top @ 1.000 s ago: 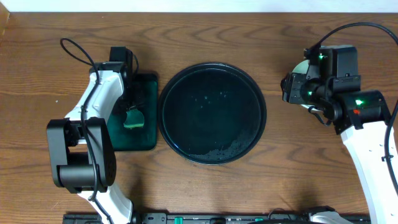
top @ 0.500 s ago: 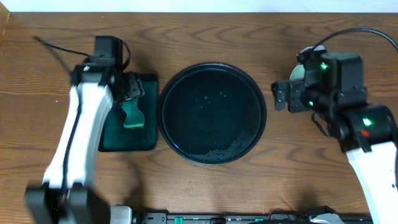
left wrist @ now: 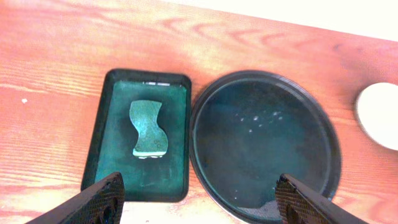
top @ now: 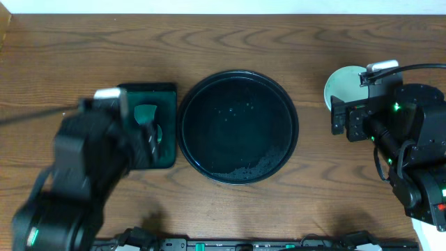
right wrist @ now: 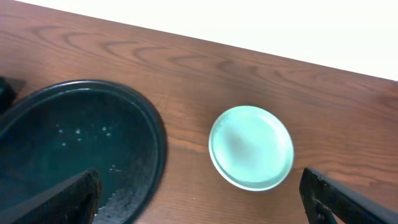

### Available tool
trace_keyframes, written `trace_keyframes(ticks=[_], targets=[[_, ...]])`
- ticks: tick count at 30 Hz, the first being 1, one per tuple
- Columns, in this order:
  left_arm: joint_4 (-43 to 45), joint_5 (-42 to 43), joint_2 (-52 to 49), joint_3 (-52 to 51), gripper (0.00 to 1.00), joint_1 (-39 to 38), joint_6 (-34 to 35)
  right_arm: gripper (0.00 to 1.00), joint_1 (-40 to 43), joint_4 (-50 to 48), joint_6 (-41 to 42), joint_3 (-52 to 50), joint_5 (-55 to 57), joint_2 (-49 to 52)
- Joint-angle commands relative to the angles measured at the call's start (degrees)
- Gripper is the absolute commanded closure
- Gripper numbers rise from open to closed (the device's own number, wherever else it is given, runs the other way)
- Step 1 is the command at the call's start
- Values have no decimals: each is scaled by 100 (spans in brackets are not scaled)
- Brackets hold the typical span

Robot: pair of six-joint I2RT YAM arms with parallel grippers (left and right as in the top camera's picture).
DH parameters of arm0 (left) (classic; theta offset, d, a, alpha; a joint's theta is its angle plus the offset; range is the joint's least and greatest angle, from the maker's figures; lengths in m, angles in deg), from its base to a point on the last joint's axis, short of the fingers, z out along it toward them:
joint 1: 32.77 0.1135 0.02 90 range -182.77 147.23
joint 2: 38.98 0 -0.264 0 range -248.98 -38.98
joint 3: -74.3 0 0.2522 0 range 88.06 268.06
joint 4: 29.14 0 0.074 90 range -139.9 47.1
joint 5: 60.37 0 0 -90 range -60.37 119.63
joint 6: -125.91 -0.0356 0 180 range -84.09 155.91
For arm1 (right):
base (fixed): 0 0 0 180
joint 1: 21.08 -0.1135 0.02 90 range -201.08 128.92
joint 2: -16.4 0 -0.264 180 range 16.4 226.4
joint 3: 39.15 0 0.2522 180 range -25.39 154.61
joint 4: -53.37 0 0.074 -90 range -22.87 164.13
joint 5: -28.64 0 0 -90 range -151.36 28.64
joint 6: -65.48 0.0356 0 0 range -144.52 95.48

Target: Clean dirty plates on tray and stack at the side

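Closing stage of the plate-cleaning task. The black tray [top: 187, 155] is shown at the centre of the overhead frame and carries no plates, only a few pale specks on its glossy floor. The plates [top: 343, 85] are seen as one white, teal-rimmed disc on the bare tabletop [top: 313, 42] at the upper right, well apart from the tray rim; how many are stacked there cannot be told. The sponge [left wrist: 148, 129] lies in the green tray [left wrist: 112, 155] just beside the black tray, at the left. The left gripper [left wrist: 199, 183] is spread wide and grips nothing, and the right gripper [right wrist: 200, 177] is likewise spread wide and empty, with the plates [right wrist: 251, 147] below and between its fingers. The cleaning and stacking steps are judged to be done. Little more is called for than parking both arms clear of the stack, so that it is not knocked.
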Motion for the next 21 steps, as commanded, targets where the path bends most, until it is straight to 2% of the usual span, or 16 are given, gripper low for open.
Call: trace_keyframes(ticks=[1,5,9,11,15,21], targets=[[-212,-13,527,68,22,-48,-90,1,-28,81,-109,63,247,42],[-702,-555,1193,68,22,-48,474,1,-28,365,-109,63,245,109],[-1158,-647,1832,46,22,-48,638,1,-28,597,-111,61,245,151],[-1239,-667,2181,-17,22,-46,658,1,-28,688,-109,61,245,153],[-1270,-1314,2957,-188,21,-46,1158,1,-28,787,-109,61,245,153],[-1344,-1462,3458,-221,21,-46,1172,1,-28,787,-109,61,245,153]])
